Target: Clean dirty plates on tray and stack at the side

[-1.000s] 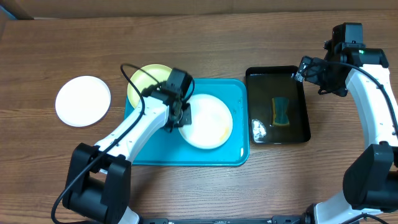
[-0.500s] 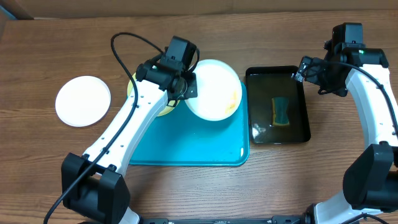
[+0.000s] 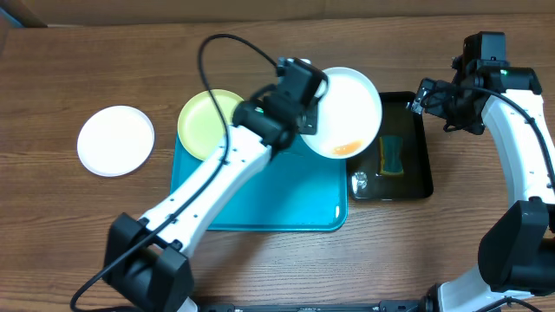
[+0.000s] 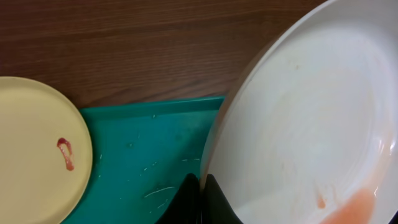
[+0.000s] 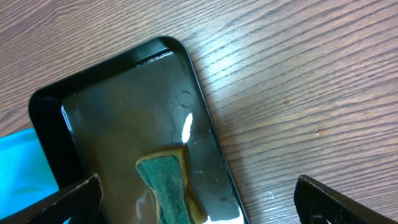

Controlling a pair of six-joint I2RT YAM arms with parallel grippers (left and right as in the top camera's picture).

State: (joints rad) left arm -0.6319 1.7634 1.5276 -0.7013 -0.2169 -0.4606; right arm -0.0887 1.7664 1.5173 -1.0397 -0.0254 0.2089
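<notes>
While the left hand (image 4: 200,188) clamps the rim of the smeared plate (image 3: 349,106), the right hand (image 3: 420,99) gapes.

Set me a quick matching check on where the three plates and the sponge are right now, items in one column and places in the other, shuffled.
Items:
1. smeared white plate
2. yellow-green plate
3. plain white plate
4. green sponge

Places:
A. lying in the black tray
B. on the bare table, off to the left of the turquoise tray
C. lifted, gripped at its rim by the left gripper
D. resting at the turquoise tray's far left corner

Pairs: 1-C, 2-D, 3-B, 4-A
</notes>
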